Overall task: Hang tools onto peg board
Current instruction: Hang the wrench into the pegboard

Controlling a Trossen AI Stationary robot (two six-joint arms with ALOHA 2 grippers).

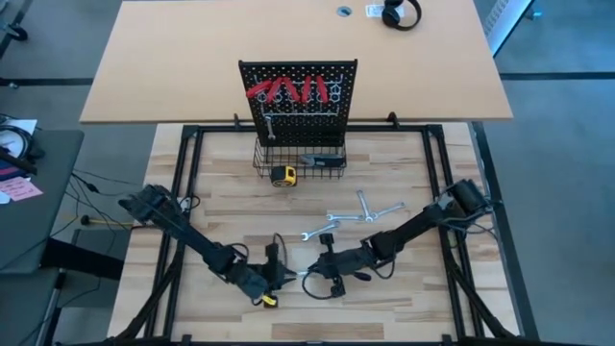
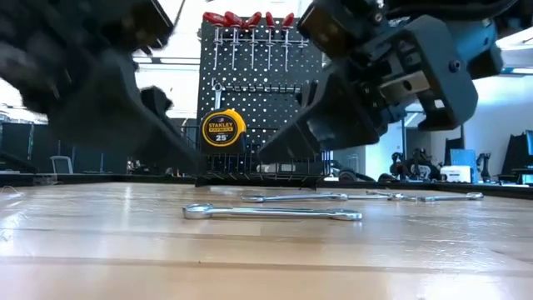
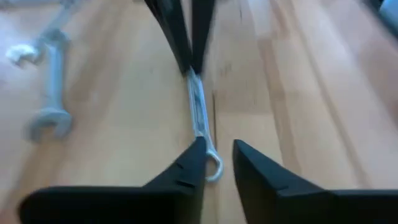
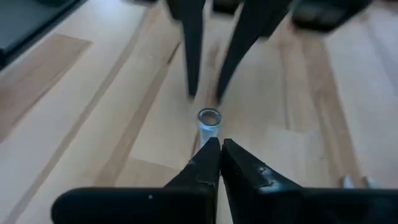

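**Two grippers meet over one wrench**

Near the table's front edge, the right gripper [image 4: 220, 144] pinches one end of a slim silver wrench [image 3: 200, 118], fingers clamped on it. The left gripper [image 3: 219, 149] faces it, fingers parted around the wrench's ring end. More wrenches [image 1: 365, 211] lie loose behind. The peg board [image 1: 298, 96] stands upright farther back, red-handled screwdrivers [image 1: 288, 90] already hanging along its top.

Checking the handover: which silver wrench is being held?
The wrench pinched by the right gripper, its ring end between the left gripper's open fingers; other wrenches lie loose.
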